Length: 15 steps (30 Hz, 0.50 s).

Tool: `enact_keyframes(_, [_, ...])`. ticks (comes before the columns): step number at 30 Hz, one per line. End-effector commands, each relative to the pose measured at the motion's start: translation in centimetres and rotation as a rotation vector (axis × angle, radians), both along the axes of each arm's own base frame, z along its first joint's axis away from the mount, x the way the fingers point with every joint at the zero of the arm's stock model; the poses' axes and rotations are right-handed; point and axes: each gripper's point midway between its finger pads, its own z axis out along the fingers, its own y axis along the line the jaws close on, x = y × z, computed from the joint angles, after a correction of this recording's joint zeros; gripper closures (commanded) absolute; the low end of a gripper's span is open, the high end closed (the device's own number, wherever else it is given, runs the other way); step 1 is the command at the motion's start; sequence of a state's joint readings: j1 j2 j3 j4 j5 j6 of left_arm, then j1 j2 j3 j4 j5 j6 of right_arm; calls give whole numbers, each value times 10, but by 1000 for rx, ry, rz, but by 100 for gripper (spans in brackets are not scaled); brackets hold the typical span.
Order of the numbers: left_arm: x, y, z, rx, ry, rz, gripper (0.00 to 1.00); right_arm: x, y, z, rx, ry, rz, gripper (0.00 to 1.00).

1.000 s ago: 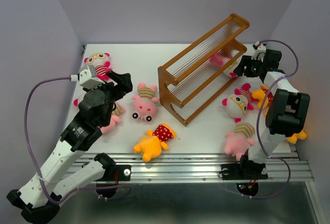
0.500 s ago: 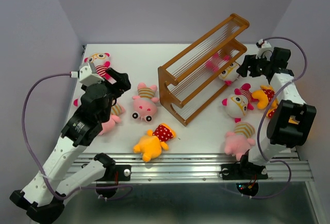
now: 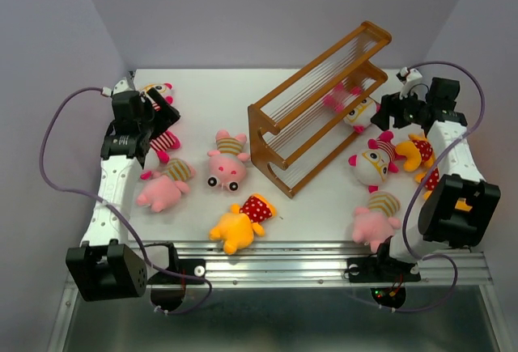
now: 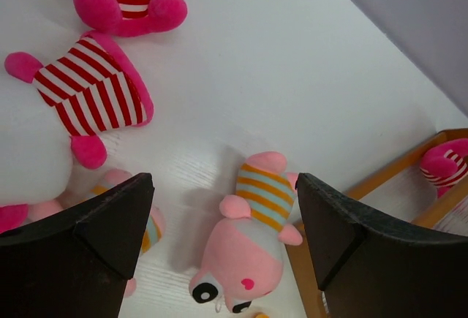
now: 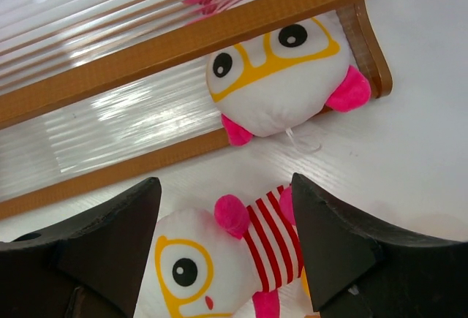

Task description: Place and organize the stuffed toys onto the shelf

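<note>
The orange-brown shelf [image 3: 324,105] stands diagonally at the back right. A white-faced toy with orange glasses [image 3: 358,112] lies at its lower tier, also in the right wrist view [image 5: 274,77]. My right gripper [image 3: 390,113] is open and empty, just right of the shelf, above another white-faced toy [image 5: 212,267]. My left gripper [image 3: 162,116] is open and empty at the far left, above striped-shirt toys [image 4: 95,95]. A pink toy in a striped shirt [image 4: 252,237] shows between its fingers, lying on the table [image 3: 225,162].
More toys lie loose: a pink one [image 3: 164,190] at left, a yellow one in red polka dots [image 3: 239,222] at the front, a white-faced one [image 3: 371,162], a yellow one [image 3: 417,151] and a pink one [image 3: 374,218] at right. Walls close the sides.
My left arm has swung back and to the far left, over the toys there. My right gripper has risen, still just beside the shelf and the toy in it.
</note>
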<state>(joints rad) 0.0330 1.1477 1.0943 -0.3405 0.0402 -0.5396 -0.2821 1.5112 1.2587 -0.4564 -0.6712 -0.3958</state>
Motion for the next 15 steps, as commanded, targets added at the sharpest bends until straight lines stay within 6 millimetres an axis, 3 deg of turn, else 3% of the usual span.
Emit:
enact_keyframes(1, [11, -11, 33, -41, -111, -114, 10, 17, -17, -12, 35, 50, -140, 23])
enact_keyframes(7, [4, -14, 39, -39, -147, -129, 10, 66, -33, -13, 274, 138, -416, 24])
enact_keyframes(11, [-8, -12, 33, -38, -146, -111, 10, 90, -32, -31, 384, 216, -464, 24])
enact_keyframes(12, [-11, -12, 32, -45, -144, -106, 10, 94, -30, -44, 410, 250, -466, 24])
enact_keyframes(14, [-20, -12, 26, -50, -136, -97, 10, 105, -30, -44, 453, 256, -478, 24])
enact_keyframes(15, [-24, -12, 23, -57, -133, -90, 10, 109, -28, -56, 475, 286, -476, 24])
